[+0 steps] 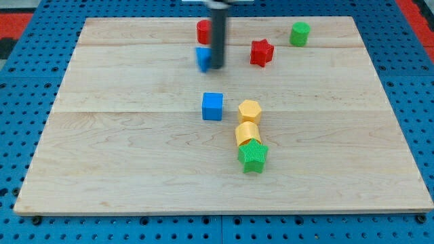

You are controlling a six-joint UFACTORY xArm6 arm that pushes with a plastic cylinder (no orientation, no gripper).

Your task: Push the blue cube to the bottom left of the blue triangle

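The blue cube [212,106] sits near the middle of the wooden board [122,169]. The blue triangle [203,58] lies above it toward the view's top, partly hidden behind my rod. My tip [216,68] is blurred and stands right beside the blue triangle's right side, well above the blue cube. I cannot tell if the tip touches the triangle.
A red block [203,31] sits behind the rod at the top. A red star [261,52] and a green cylinder [300,33] are at the top right. Two yellow blocks [249,110] [247,133] and a green star [253,156] form a column right of the cube.
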